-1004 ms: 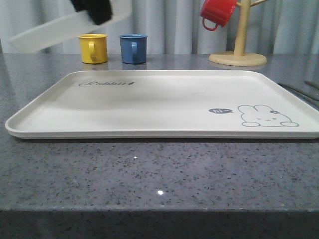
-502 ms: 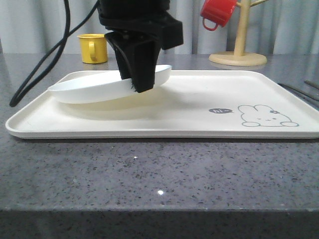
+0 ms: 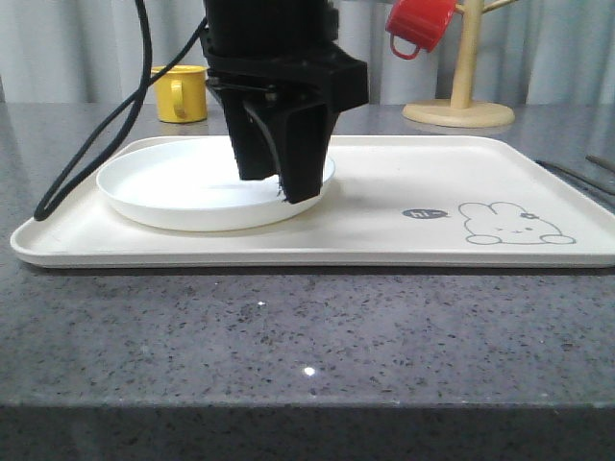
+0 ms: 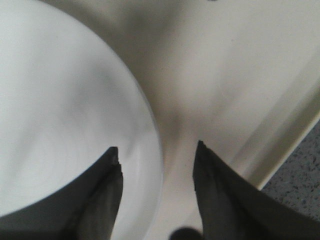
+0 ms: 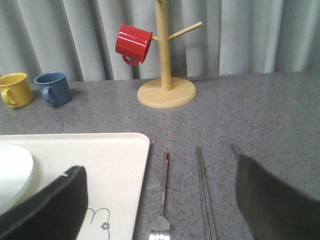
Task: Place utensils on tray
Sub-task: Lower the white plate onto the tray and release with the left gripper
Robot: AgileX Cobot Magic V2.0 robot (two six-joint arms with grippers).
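The cream tray (image 3: pixel 404 182) with its rabbit drawing lies across the middle of the table. A round white plate (image 3: pixel 183 187) rests flat on its left half. My left gripper (image 3: pixel 279 181) stands over the plate's right rim. In the left wrist view that gripper (image 4: pixel 157 149) is open, one finger above the plate (image 4: pixel 60 100) and the other above the tray (image 4: pixel 225 75). Right of the tray (image 5: pixel 100 160) a fork (image 5: pixel 163 192) and a pair of chopsticks (image 5: pixel 204 192) lie on the table. A third handle (image 5: pixel 234 148) is mostly hidden. My right gripper (image 5: pixel 157 165) hangs open above them.
A yellow mug (image 3: pixel 178 91) stands behind the tray, with a blue mug (image 5: pixel 52 88) beside it. At the back right, a red mug (image 3: pixel 418 24) hangs on a wooden mug tree (image 3: pixel 461 96). Thin utensils (image 3: pixel 577 176) lie at the table's right edge.
My left arm brought the plate down from the upper left, tilted, and it now lies flat on the tray. The jaws now stand apart around its rim.
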